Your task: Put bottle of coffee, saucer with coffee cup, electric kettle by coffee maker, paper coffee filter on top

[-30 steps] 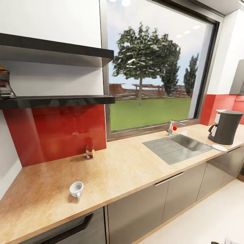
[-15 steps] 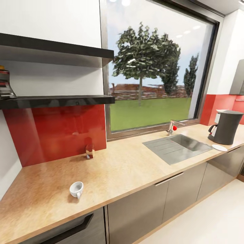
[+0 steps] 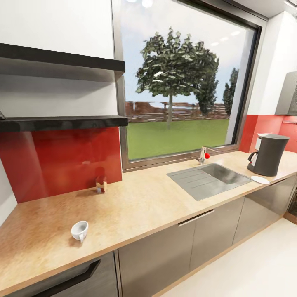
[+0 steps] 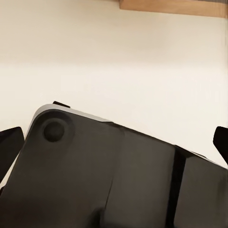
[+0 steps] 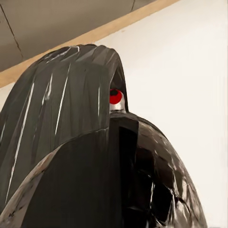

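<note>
**Facing the counter: 1 cup, 1 saucer, 1 coffee maker, 2 shelves**

Starting at the far left of the head view, 2 black boards are fixed to the wall one above the other; the lower kitchen shelf (image 3: 62, 123) sits above a red backsplash (image 3: 57, 163). Below runs 1 kitchen countertop (image 3: 136, 206) of light wood grain over grey cabinet fronts. On its left part stands 1 coffee cup (image 3: 79, 230), upright near the front edge. Behind it, against the backsplash, stands 1 small object (image 3: 100, 185) too blurred to identify. Further right is 1 large window (image 3: 177, 82), then 1 steel sink (image 3: 208, 179) with 1 tap (image 3: 203, 154) bearing a red knob. At the far right stands 1 coffee maker (image 3: 269, 154), upright, with 1 saucer (image 3: 260, 180) just beside its base on the counter.

The left wrist view shows dark robot body over pale floor, with dark tips at both edges; I cannot tell how that gripper stands. The right wrist view shows black robot housing; that gripper's state cannot be told either.
</note>
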